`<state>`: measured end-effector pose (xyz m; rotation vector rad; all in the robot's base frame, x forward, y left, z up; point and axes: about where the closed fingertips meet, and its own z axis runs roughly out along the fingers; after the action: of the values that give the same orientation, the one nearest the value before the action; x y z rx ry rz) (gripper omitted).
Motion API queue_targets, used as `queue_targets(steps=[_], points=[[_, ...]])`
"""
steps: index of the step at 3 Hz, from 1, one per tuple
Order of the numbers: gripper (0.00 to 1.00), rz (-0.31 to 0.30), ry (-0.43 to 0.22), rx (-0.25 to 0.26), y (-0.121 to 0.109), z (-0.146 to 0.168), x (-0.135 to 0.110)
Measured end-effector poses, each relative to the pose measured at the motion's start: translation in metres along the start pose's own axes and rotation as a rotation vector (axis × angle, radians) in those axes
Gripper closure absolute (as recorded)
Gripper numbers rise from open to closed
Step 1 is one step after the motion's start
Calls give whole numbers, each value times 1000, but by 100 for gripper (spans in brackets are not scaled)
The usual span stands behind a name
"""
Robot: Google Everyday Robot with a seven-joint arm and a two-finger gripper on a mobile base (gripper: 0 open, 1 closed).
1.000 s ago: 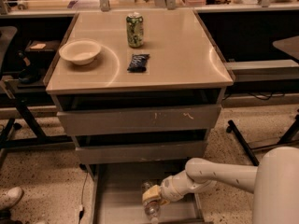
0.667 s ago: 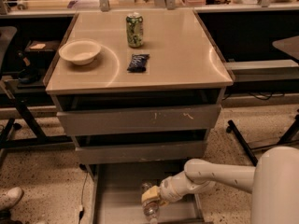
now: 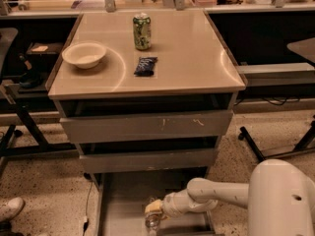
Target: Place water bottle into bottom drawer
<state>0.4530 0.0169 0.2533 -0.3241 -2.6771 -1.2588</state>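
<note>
Water bottle (image 3: pixel 152 221) hangs in the tool (image 3: pixel 153 208), cap end up, low over the floor of the bottom drawer (image 3: pixel 123 200). The tool is pinching the water bottle around its middle; I see no gap between the two. The bottle's lower end runs off the bottom of the view, so I can't tell whether it touches the floor.

Change over the last second: a clear descent. Tool and bottle have moved lower and further in over the drawer floor, moving together. The arm (image 3: pixel 221 193) reaches in from the side, below the two upper drawers (image 3: pixel 147 127).

My read: transport is done and the bottle is inside the drawer's footprint, with the drawer pulled fully out. Only the release and retreat are left. Risk: a crinkly, light bottle let go upright will likely tip and roll, though the low sides should keep it in.

Well above and behind the tool, the counter (image 3: pixel 187 58) carries the green can (image 3: pixel 141 31), bowl (image 3: pixel 84 55) and dark packet (image 3: pixel 145 66). None of them is involved.
</note>
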Motion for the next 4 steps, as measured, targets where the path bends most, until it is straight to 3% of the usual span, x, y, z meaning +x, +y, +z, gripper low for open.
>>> queue_targets(steps=[1,4], points=[[100,38,-39,-2,-17,20,-23],[100,56,-157,9,-41,22,-81]])
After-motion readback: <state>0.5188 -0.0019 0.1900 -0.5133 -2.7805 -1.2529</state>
